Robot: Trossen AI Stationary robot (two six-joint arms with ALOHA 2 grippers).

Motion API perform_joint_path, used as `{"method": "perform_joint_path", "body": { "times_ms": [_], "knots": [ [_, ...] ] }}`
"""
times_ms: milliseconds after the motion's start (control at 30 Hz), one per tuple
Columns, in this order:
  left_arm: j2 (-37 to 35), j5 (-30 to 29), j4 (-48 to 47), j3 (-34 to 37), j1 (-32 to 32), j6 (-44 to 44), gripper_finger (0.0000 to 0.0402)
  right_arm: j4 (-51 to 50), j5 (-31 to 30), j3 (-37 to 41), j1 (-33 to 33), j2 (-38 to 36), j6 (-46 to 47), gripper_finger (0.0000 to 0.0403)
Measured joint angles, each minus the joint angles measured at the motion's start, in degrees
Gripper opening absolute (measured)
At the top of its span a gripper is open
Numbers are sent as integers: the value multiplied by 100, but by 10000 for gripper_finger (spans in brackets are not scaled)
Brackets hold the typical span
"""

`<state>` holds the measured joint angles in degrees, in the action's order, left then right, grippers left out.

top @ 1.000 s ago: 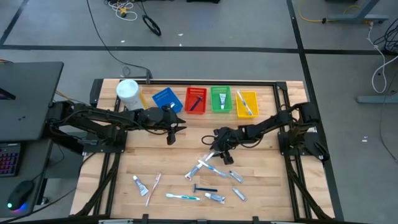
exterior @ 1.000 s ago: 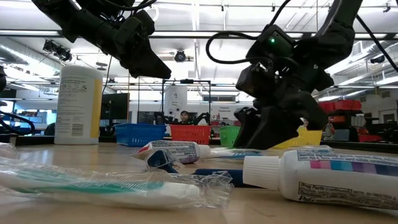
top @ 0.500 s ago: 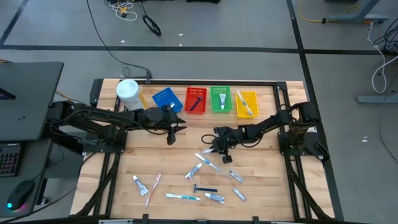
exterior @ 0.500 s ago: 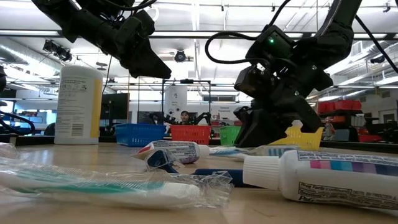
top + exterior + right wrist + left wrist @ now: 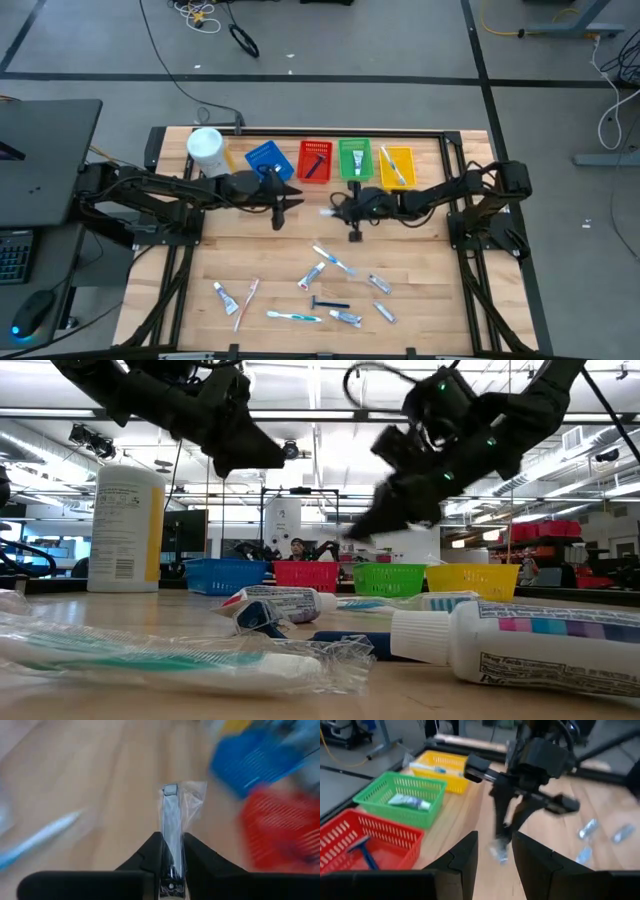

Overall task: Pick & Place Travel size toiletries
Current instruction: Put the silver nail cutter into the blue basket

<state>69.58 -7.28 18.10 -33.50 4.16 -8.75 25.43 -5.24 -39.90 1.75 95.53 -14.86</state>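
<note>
My right gripper [image 5: 340, 211] hangs above mid-table, just in front of the green basket [image 5: 355, 158]. It is shut on a slim silver toiletry in a clear wrapper [image 5: 171, 815]. My left gripper [image 5: 285, 207] hovers open, with nothing between its fingers, in front of the blue basket [image 5: 268, 160]. It faces the right gripper. Several more toiletries lie flat on the near half of the table: a toothbrush [image 5: 333, 260], a small tube [image 5: 312, 274], a dark blue razor [image 5: 328, 303] and another toothbrush [image 5: 295, 316]. My right gripper pinches the wrapped silver toiletry between its two fingers [image 5: 153, 851], at the end nearest the wrist [image 5: 171, 845]. The toiletry lies along the fingers and sticks out past their tips. The fingers slant down from the table's right. The toiletry is lifted clear of the table.
Blue, red [image 5: 315, 160], green and yellow [image 5: 397, 166] baskets stand in a row along the far edge. A razor, a tube and a toothbrush lie in the last three. A large white canister [image 5: 206, 150] stands at the far left. Bare wood lies between the arms and the loose toiletries.
My right gripper has risen from among the loose toiletries and gone toward the far edge, tipping nearer to level. It has lifted the wrapped silver toiletry clear of the table. My left gripper has risen slightly and tipped a little nearer to level.
</note>
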Motion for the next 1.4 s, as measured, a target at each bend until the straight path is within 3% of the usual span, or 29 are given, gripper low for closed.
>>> {"method": "perform_joint_path", "body": {
  "times_ms": [167, 333, 533, 933, 1200, 1400],
  "knots": [
    [31, -744, 290, 0, 2, -875, 128, 1544, -967, -3, 16, 0, -1155, 67],
    [31, -1201, 293, 0, 2, -1290, 128, 2053, -1250, -9, 50, -2, -1617, 68],
    [155, -1239, 674, 0, 8, -1579, 128, 2182, -1125, -9, 84, -2, -1606, 70],
    [1115, -893, 1672, -50, 44, -1719, 128, 2107, -1123, -11, 97, -5, -1583, 71],
    [1131, -868, 1997, -52, 44, -1684, 128, 2112, -1113, -11, 97, -5, -1581, 71],
    [1125, -660, 2061, -55, 252, -2262, 128, 2479, -1053, -9, 102, -5, -1483, 71]
  ]
}}
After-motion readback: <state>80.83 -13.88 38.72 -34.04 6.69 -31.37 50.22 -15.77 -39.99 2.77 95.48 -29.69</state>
